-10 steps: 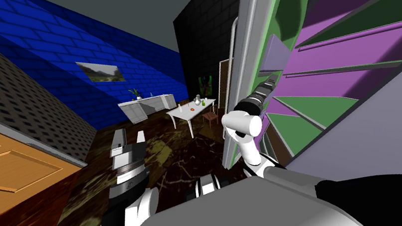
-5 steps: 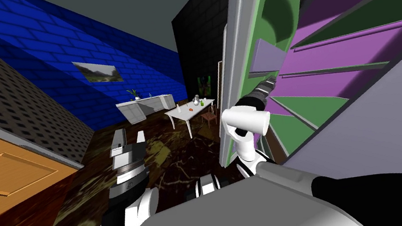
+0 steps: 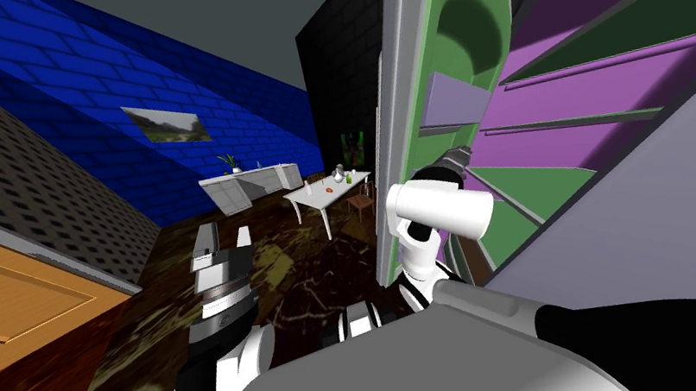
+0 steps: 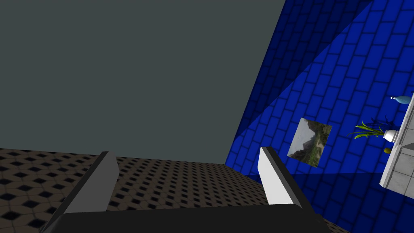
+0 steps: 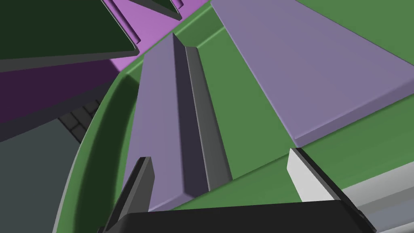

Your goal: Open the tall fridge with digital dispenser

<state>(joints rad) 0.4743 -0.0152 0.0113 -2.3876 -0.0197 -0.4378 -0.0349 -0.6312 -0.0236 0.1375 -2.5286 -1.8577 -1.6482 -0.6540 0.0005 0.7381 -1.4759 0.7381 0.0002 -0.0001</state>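
While the tall fridge (image 3: 588, 124) rises close on my right, its door (image 3: 437, 52) stands swung open with the green inner lining exposed. Two lavender door bins (image 5: 161, 121) are fixed to that lining, and their contents cannot be seen. Green shelves (image 3: 658, 13) cross the purple cabinet interior. Right gripper (image 5: 218, 155) sits between door and cabinet, just beside the bins, jaws apart and gripping nothing. Left gripper (image 4: 186, 151) is raised well apart from the fridge, jaws apart.

The fridge door (image 3: 443, 86) is cut off at 1 o'clock, the fridge shelves (image 3: 640, 7) at 3 o'clock; things on the white table (image 3: 318, 197) are too small to name.
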